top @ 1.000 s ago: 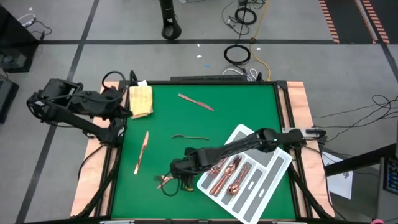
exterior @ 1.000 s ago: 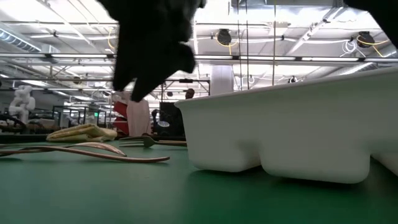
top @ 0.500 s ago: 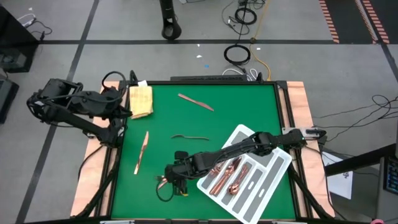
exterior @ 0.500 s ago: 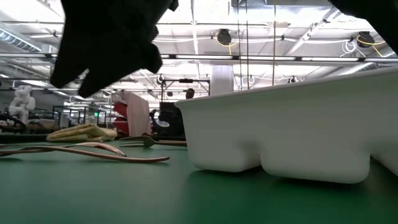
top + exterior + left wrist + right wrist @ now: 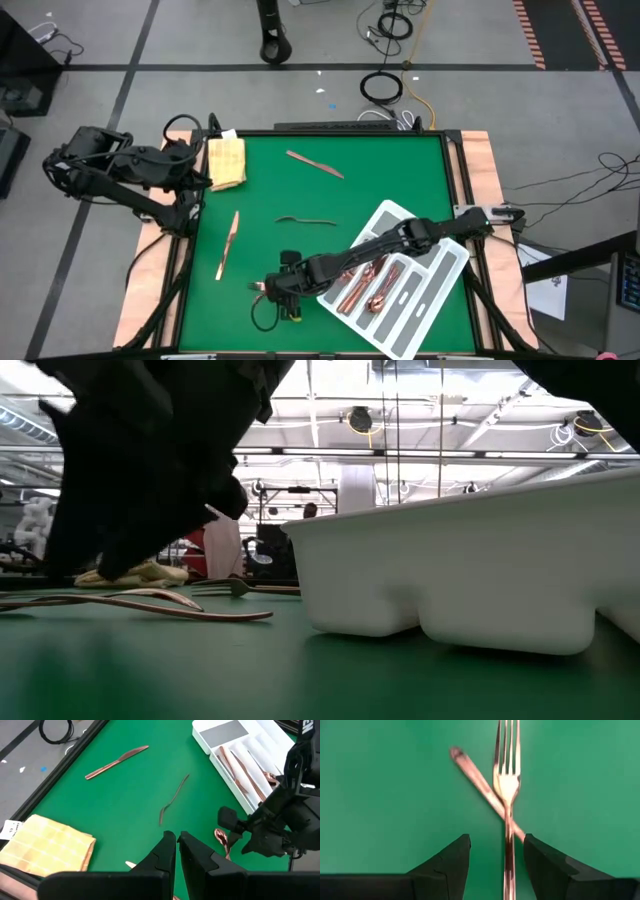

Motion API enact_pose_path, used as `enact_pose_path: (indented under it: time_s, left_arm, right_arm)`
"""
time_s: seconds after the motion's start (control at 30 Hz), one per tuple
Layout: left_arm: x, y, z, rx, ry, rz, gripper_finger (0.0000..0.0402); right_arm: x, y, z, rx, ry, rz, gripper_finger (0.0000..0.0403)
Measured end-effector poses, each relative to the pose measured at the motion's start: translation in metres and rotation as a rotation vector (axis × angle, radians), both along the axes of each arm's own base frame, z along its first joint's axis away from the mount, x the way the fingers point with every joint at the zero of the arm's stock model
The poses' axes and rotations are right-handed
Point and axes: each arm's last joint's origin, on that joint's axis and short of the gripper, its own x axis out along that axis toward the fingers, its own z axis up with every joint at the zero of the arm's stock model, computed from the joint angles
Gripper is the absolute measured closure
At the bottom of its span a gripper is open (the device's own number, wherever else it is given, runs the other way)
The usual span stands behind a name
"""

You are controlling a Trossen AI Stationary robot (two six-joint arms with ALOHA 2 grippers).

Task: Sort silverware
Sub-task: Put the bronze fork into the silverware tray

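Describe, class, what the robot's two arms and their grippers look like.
Both arms are dark, near-black jointed links. The left gripper has two slim, angular black fingers. The right gripper has two blocky, matte black fingers. Black cables loop beside the left arm.

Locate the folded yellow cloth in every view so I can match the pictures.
High view: folded yellow cloth at the upper left corner of the green mat.
Low view: far left in the background, partly behind the right arm.
Left wrist view: lower left corner.
Right wrist view: not in it.
Shared landmark: white tray, in all but the right wrist view.
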Motion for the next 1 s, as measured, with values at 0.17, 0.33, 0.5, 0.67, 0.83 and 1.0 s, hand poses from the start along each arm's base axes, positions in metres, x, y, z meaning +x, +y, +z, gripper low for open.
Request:
enact_pose_path:
  time_s: [0.17,0.33,0.5,0.67,0.83,1.0]
  left_arm:
    - [0.0,0.0,0.0,0.011,0.003,-0.013,0.037]
    - [0.0,0.0,0.0,0.013,0.003,-0.011,0.037]
    - [0.0,0.0,0.0,0.016,0.002,-0.01,0.037]
    - [0.0,0.0,0.0,0.017,0.002,-0.01,0.037]
    - [0.0,0.0,0.0,0.023,0.003,-0.013,0.037]
    - [0.0,0.0,0.0,0.024,0.003,-0.015,0.037]
  right_arm:
    - [0.0,0.001,-0.007,-0.037,0.004,-0.021,0.0233]
    - [0.001,0.0,-0.012,-0.045,0.011,-0.028,0.0244]
    - [-0.002,0.0,-0.023,-0.052,0.063,-0.03,0.0267]
    - [-0.004,-0.001,-0.031,-0.028,0.12,-0.083,0.0308]
    - [-0.005,-0.001,-0.032,-0.001,0.135,-0.118,0.0361]
    - [-0.006,-0.001,-0.031,0.027,0.141,-0.173,0.0394]
